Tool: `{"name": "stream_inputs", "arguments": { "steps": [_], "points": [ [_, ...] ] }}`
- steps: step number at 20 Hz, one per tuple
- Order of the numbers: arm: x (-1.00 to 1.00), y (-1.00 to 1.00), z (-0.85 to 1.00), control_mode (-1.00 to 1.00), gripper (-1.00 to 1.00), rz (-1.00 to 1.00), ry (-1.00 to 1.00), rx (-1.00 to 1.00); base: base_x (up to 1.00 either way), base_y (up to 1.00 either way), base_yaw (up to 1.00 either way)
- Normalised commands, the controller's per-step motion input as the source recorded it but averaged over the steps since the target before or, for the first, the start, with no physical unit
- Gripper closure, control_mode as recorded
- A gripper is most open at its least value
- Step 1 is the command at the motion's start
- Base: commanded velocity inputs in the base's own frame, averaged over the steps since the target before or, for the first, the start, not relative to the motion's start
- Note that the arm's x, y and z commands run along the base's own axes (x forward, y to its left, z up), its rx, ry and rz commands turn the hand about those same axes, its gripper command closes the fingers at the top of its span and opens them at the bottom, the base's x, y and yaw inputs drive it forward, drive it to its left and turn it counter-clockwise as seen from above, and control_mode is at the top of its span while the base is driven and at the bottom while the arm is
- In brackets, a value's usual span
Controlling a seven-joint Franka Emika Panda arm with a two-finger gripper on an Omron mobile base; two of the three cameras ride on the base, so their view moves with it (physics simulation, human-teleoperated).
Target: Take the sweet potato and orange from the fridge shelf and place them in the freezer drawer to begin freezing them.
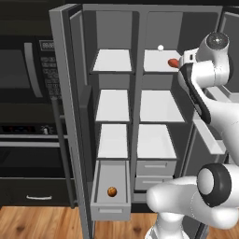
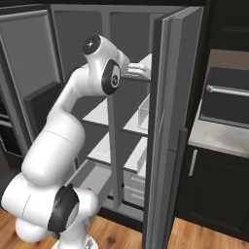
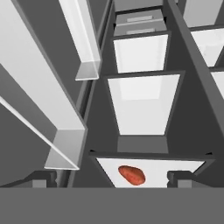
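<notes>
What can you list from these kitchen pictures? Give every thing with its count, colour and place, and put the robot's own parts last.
sweet potato: one, reddish-orange, on the top right fridge shelf.
orange: one, orange-brown, inside the open freezer drawer.
freezer drawer: one, grey, pulled out at the bottom left of the fridge.
small ball: one, white, at the back of the top right shelf.
short drawers: two, light grey, shut, bottom right.
fridge door: grey, swung open at the left.
oven: black, left of the fridge.
arm: one, white, reaching to the top shelf.
fingers: two, dark, spread open near the sweet potato.
</notes>
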Motion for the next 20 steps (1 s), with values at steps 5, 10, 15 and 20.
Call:
{"name": "stream_inputs", "arguments": {
  "steps": [5, 10, 15, 20],
  "points": [
    [0.0, 0.0, 0.0, 1.0, -1.0, 0.0, 0.0, 0.0, 0.24, -0.08, 0.01],
    [0.0, 0.0, 0.0, 1.0, -1.0, 0.0, 0.0, 0.0, 0.3, -0.03, 0.0],
    [0.0, 0.0, 0.0, 1.0, -1.0, 0.0, 0.0, 0.0, 0.43, -0.07, 0.0],
    [0.0, 0.0, 0.0, 1.0, -1.0, 0.0, 0.0, 0.0, 0.41, -0.03, 0.0]
  ]
}}
